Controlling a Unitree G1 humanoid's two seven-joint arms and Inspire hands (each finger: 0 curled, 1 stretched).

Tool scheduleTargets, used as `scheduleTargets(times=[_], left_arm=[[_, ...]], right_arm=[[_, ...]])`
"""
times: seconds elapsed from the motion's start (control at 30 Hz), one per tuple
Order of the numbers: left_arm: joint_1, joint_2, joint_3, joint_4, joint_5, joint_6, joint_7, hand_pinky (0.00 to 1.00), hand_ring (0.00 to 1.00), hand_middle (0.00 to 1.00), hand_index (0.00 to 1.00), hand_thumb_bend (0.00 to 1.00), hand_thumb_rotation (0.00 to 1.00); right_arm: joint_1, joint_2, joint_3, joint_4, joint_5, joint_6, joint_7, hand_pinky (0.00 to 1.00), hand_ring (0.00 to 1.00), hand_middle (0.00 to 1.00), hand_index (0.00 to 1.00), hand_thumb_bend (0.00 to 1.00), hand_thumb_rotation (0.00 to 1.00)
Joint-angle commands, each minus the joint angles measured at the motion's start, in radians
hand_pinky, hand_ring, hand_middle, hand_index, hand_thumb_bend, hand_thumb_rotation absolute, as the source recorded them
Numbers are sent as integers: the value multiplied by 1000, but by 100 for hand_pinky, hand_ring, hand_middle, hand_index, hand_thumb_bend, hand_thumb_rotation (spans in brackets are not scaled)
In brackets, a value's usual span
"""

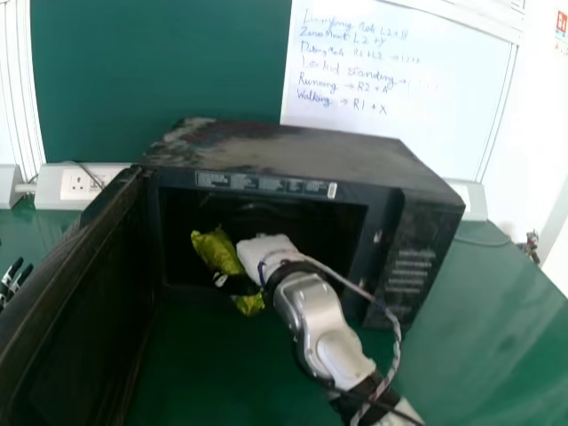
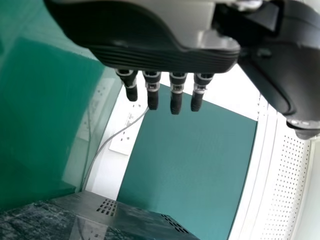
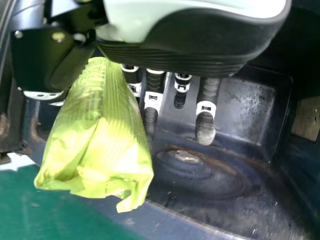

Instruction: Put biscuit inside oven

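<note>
Here, the head view gives us the oven (image 1: 311, 151) with its door (image 1: 67, 293) swung open; the right wrist view gives us the rusty hub (image 3: 186, 156) on the cavity floor. We log the green biscuit packet (image 1: 213, 250) aslant at the oven's mouth, between thumb and fingers of the right hand (image 1: 264, 251), which pinches it. In the left wrist view, we note the left hand (image 2: 165, 54), fingers straight, slightly spread.
</note>
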Motion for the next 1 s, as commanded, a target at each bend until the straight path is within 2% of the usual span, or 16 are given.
scheduleTargets(times=[0.0, 0.07, 0.4, 0.73, 0.97], left_arm=[[4, -2, 0, -15, 3, -7, -2, 82, 85, 86, 91, 90, 78], [6, -6, 0, -23, 1, -1, 6, 82, 85, 86, 91, 90, 78], [7, -10, 2, -22, -11, -3, -1, 81, 85, 86, 91, 89, 78], [10, -9, 1, -20, -5, -8, 3, 81, 84, 85, 90, 88, 79], [13, -10, -2, -21, -4, -15, -1, 82, 85, 86, 90, 88, 79]], right_arm=[[-44, -1, 1, 24, 27, -6, -44, 14, 20, 47, 71, 57, 0], [-57, -1, 3, 49, 48, -11, -68, 15, 21, 47, 69, 57, 0], [-153, 35, 39, 295, 124, -25, -231, 15, 22, 47, 76, 57, 0], [-255, 46, 96, 500, 177, -106, -369, 20, 26, 47, 68, 57, 0], [-323, 68, 129, 650, 210, -159, -441, 14, 21, 47, 68, 57, 0]])
